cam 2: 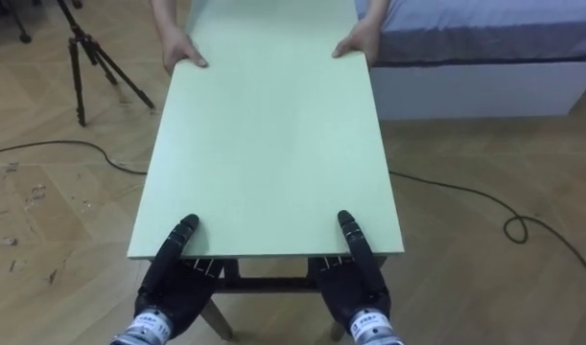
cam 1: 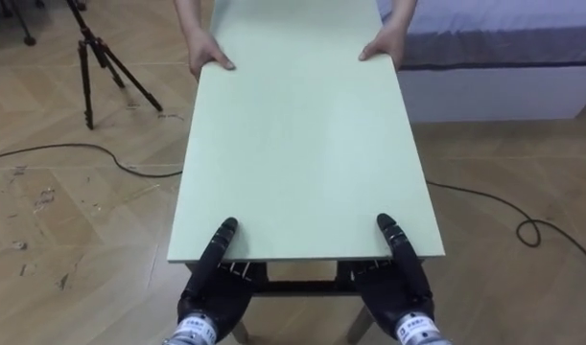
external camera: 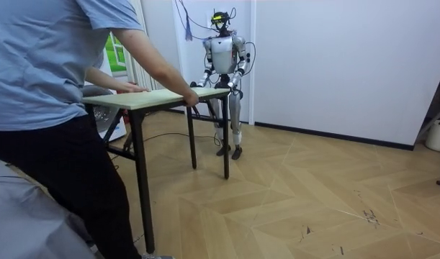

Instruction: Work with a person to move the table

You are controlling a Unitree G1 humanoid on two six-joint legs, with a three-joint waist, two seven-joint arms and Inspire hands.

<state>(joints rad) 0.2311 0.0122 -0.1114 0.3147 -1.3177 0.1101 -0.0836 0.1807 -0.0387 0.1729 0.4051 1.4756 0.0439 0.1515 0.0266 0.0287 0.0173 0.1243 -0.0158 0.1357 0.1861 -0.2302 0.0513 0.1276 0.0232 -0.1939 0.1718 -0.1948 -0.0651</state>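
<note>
A pale green table (cam 1: 302,144) with dark legs stretches away from me. My left hand (cam 1: 214,280) grips its near edge at the left, thumb on top and fingers beneath. At the right of the same edge my right hand (cam 1: 402,283) holds on the same way. A person in a blue shirt (external camera: 39,65) stands at the far end, with one hand (cam 1: 208,53) and the other hand (cam 1: 384,43) on the two long sides. In the room view I stand upright at the table's (external camera: 162,96) far end, close to a white wall.
A black tripod (cam 1: 96,57) stands on the wooden floor at the far left. A bed (cam 1: 503,48) with a white base lies at the far right. A dark cable (cam 1: 523,228) loops over the floor on the right. A white bin (external camera: 439,135) sits by the wall.
</note>
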